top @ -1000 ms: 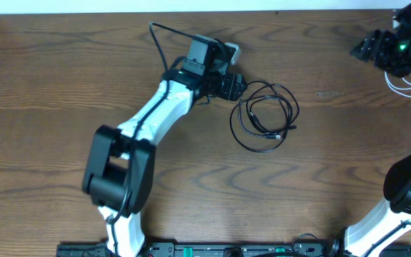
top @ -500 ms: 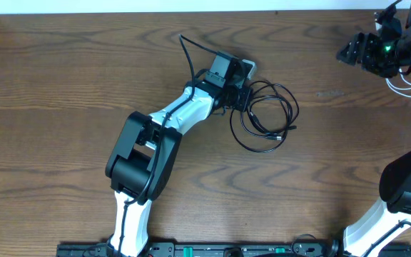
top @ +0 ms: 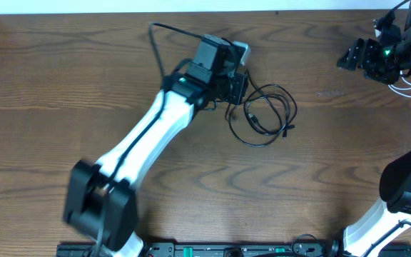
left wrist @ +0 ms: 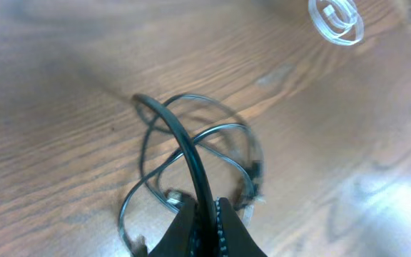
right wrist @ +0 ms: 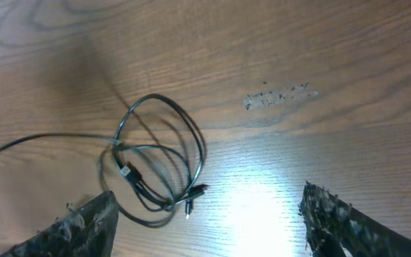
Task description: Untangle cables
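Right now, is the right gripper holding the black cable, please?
No, the right gripper is open and empty; the black cable lies apart on the table.

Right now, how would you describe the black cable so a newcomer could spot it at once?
On the wooden table, look just right of centre, where the left gripper is clamped on a strand. The black cable lies there in loose overlapping loops with a small plug end. It is thin and dark, unlike the white cable coiled at the table's far right edge.

Loop of the black cable [left wrist: 189, 153] now up between the closed left fingers [left wrist: 179, 232], coil narrower.
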